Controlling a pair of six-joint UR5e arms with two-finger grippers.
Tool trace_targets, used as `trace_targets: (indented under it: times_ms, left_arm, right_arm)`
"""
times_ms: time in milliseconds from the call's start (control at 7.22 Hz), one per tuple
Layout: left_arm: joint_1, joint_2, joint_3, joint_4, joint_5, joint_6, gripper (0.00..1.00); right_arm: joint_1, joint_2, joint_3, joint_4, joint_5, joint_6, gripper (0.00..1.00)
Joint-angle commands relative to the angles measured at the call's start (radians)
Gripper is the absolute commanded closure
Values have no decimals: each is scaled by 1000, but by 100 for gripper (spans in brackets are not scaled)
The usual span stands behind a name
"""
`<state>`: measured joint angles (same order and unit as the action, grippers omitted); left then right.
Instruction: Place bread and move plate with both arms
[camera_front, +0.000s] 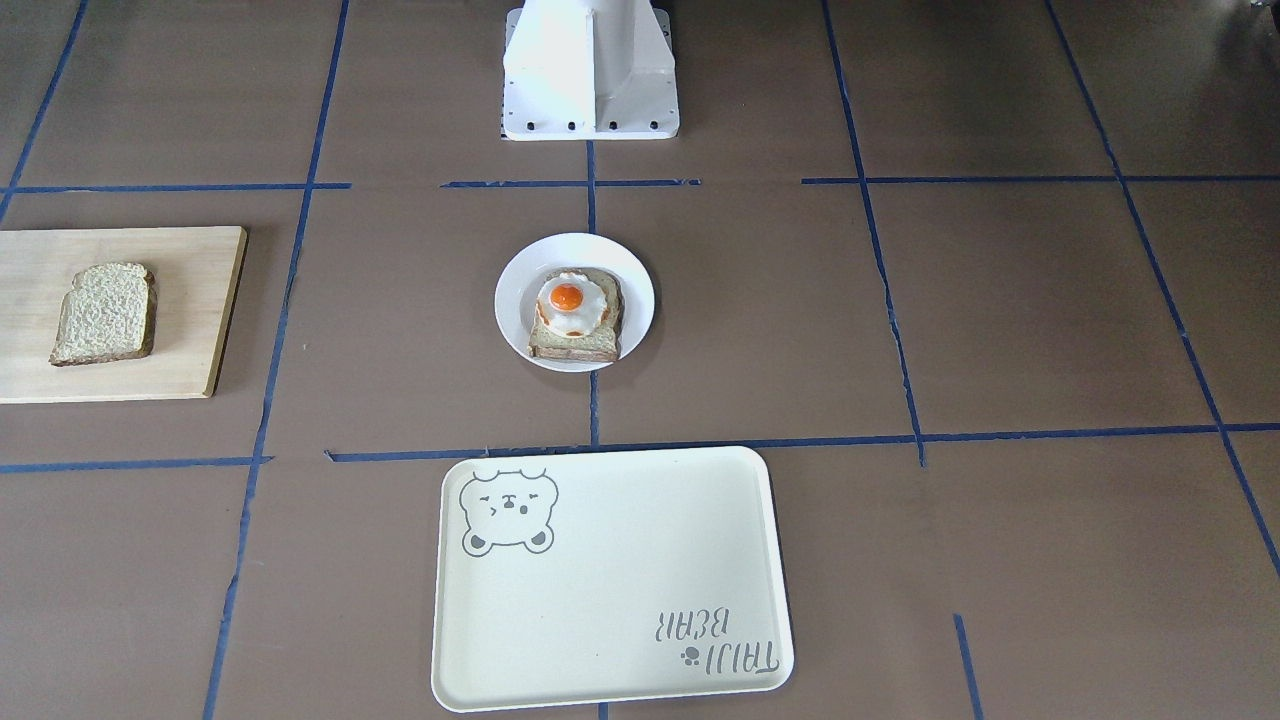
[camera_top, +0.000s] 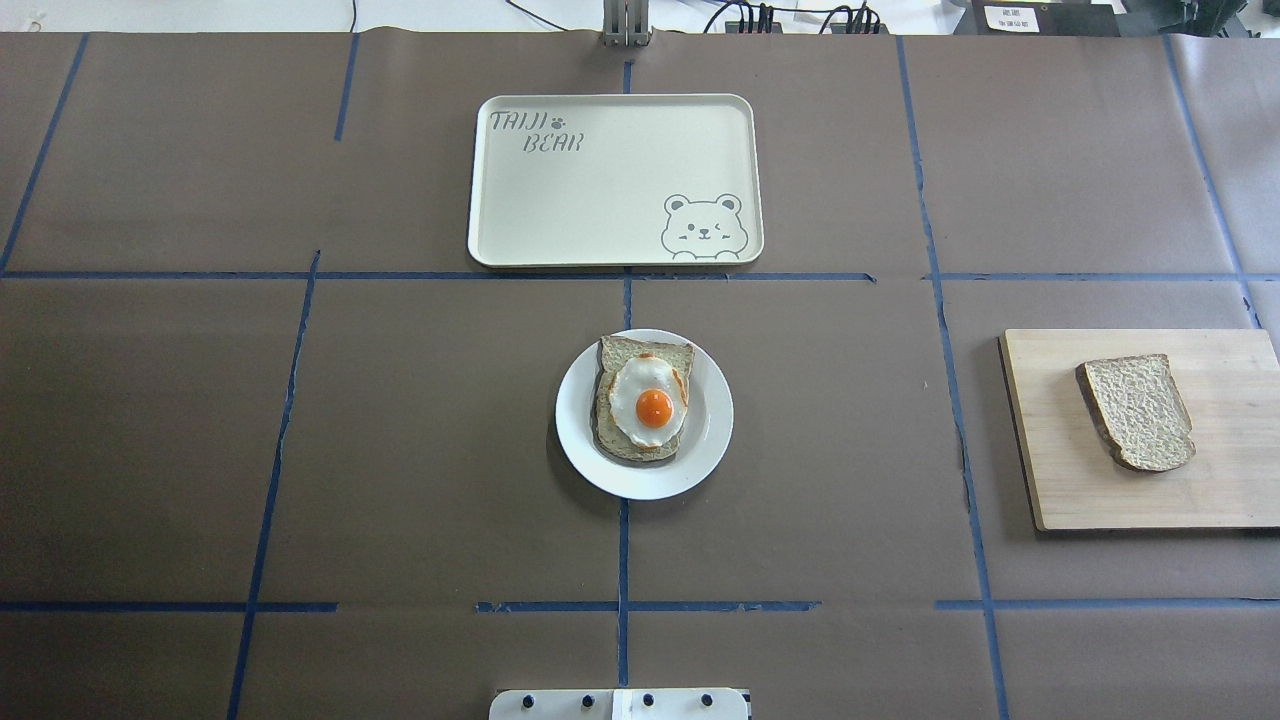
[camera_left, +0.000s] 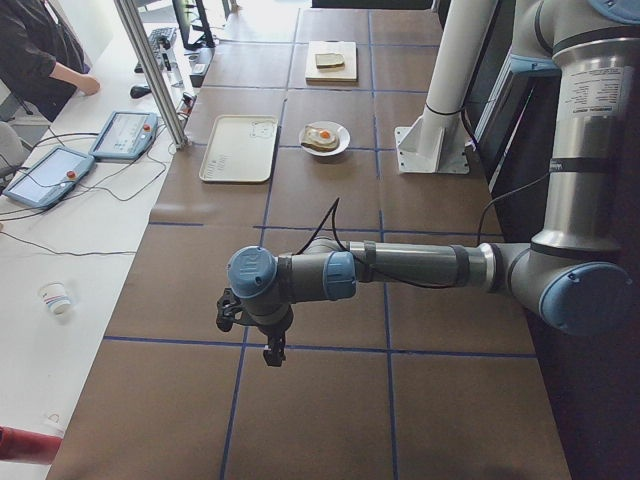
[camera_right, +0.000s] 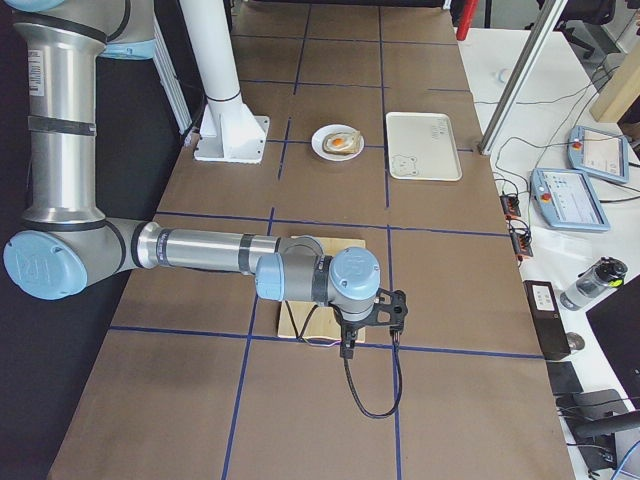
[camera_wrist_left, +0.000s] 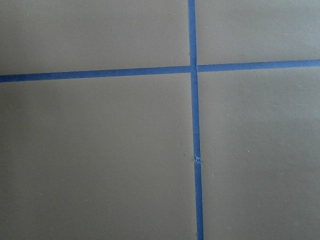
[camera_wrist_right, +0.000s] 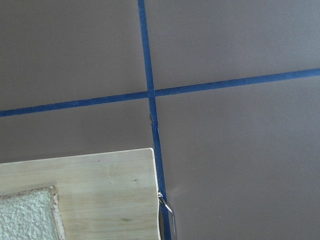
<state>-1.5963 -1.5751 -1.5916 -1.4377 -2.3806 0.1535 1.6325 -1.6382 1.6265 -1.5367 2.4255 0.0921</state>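
The bread (camera_top: 1138, 412), near the right fingers (camera_right: 345, 343), is yet to be grasped for the plate (camera_top: 715, 432); both these and the left fingers (camera_left: 270, 350) stand wide open.

1. Egg-topped toast (camera_top: 645, 412) covers most of the plate (camera_top: 714, 425); only its rim is bare.
2. To the plate's robot-right, open table (camera_top: 850, 430) reaches the wooden board (camera_top: 1060, 490), well apart.
3. Beyond the plate, the bear tray (camera_top: 600, 190) lies near, with a table strip between.
4. To its robot-left, bare table runs to the overhead view's edge.
5. The pedestal base (camera_front: 590, 80) stands robot-side, well apart.
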Motion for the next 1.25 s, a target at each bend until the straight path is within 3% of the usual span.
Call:
trace_targets:
  times_ms: [0, 277, 693, 831, 1108]
  left_arm:
    - [1, -3, -4, -1, -2, 0, 0]
    - [1, -3, -2, -1, -2, 1, 0]
    - [1, 0, -5, -3, -5, -17, 0]
    - [1, 0, -7, -3, -6, -17, 0]
    - [1, 0, -8, -4, -6, -17, 0]
  right_arm:
    - [-3, 18, -23, 13, 10, -2, 0]
    - [-86, 14, 1, 67, 30, 78, 0]
    - [-273, -61, -7, 563, 14, 636, 0]
    - [-328, -93, -11, 675, 12, 712, 0]
    - [-429, -101, -25, 748, -93, 774, 0]
